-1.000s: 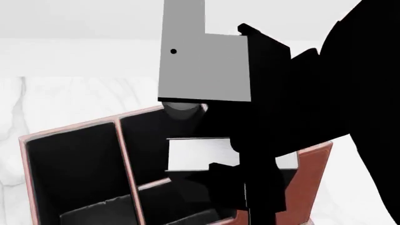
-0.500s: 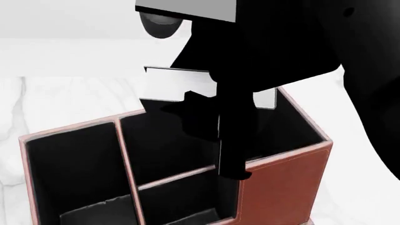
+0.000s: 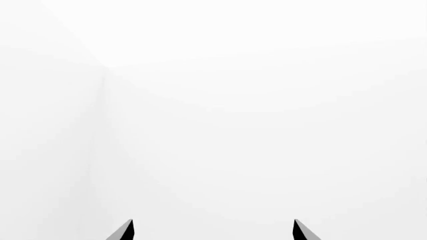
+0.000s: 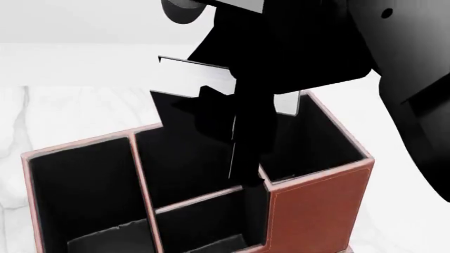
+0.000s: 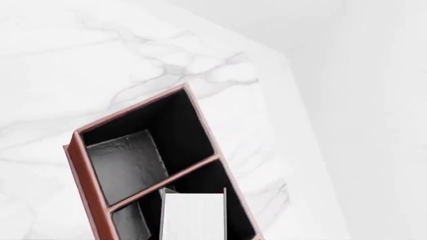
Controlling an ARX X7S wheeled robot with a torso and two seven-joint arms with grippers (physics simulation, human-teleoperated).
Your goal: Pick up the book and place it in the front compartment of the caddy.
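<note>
The caddy (image 4: 316, 205) stands low in the head view, reddish-brown with black lining and pink rims. Its middle section is split into a far small cell with a full-height outer wall, the front compartment (image 4: 186, 163), and a near cell with a cut-down wall (image 4: 204, 229). My right gripper (image 4: 243, 153) is shut on the book (image 4: 193, 79), black with white page edges, and holds it tilted above the middle section. In the right wrist view the book's page edge (image 5: 193, 215) hangs over the caddy (image 5: 80, 160). My left gripper (image 3: 213, 232) is open and empty, facing blank white.
The caddy stands on a white marble table (image 4: 70, 110), which also shows in the right wrist view (image 5: 100, 60). Large undivided cells lie on each side of the middle section, the left one (image 4: 77, 195) and the right one (image 4: 316, 142). My black right arm (image 4: 393, 95) fills the upper right of the head view.
My right gripper has moved with the book, from above the near side of the caddy toward its far side. The caddy has not moved.
</note>
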